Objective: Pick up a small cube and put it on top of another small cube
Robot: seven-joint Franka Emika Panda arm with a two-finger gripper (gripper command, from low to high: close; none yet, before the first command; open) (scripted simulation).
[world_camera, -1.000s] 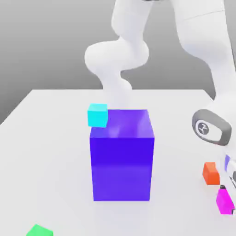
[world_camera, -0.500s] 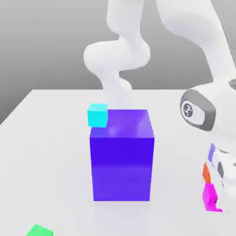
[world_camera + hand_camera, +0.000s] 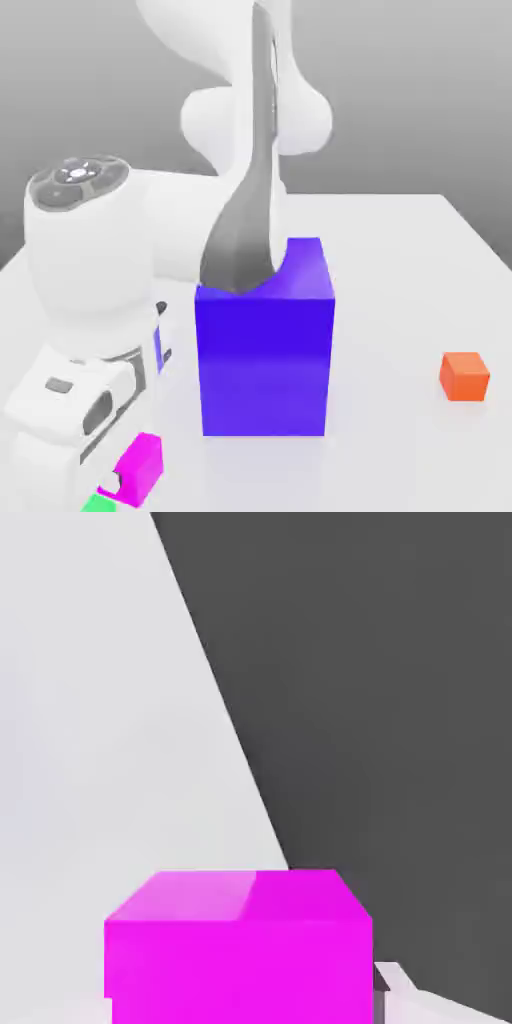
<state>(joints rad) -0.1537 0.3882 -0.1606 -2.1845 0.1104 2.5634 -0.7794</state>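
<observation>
My tool is clamped on the magenta cube, carried clear of the counter at the exterior view's lower left, just above the green cube, apparently positioned for stacking beside the blue-violet block.

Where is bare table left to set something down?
Free: the table between the blue-violet block and the orange cube, and behind them. Crowded: the near corner on the exterior view's left, with gripper, magenta cube, green cube.

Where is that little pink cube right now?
The magenta cube is in the exterior view's lower left, held in the gripper, just above the green cube, left of the big blue block.
</observation>
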